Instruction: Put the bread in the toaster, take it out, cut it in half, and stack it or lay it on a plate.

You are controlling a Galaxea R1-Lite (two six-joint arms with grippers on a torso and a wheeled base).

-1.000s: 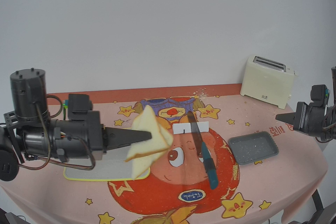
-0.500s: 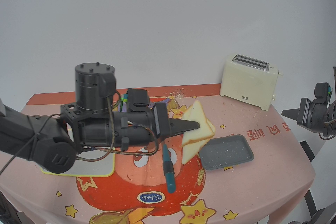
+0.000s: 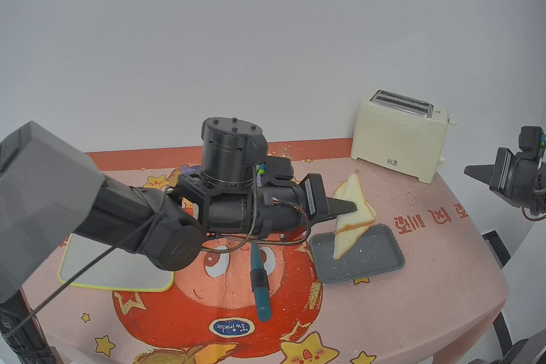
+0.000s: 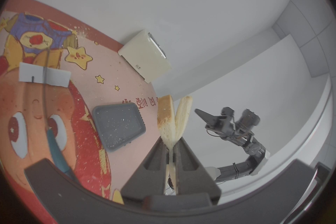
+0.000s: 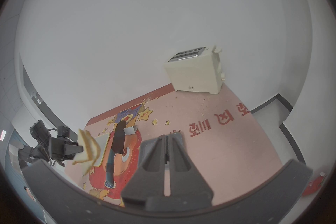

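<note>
Your left gripper [image 3: 350, 207] is clamped on both bread halves [image 3: 358, 211], raised on edge over the grey plate [image 3: 380, 264], not touching it. You're at plating: next, I'd judge, lower and release gently. Your right gripper [image 3: 471, 170] sits closed and empty, well apart.

The matte-black left arm [image 3: 227, 206] carries looping cables [image 3: 256, 243] and tapered fingers [image 3: 340, 207].

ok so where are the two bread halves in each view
Head view: bread halves held in the left gripper, at the gray tray's edge.
Left wrist view: bread halves clamped at its own gripper's tips.
Right wrist view: bread halves far off in that gripper, beyond the knife.
Shared landmark: the cream toaster.
</note>
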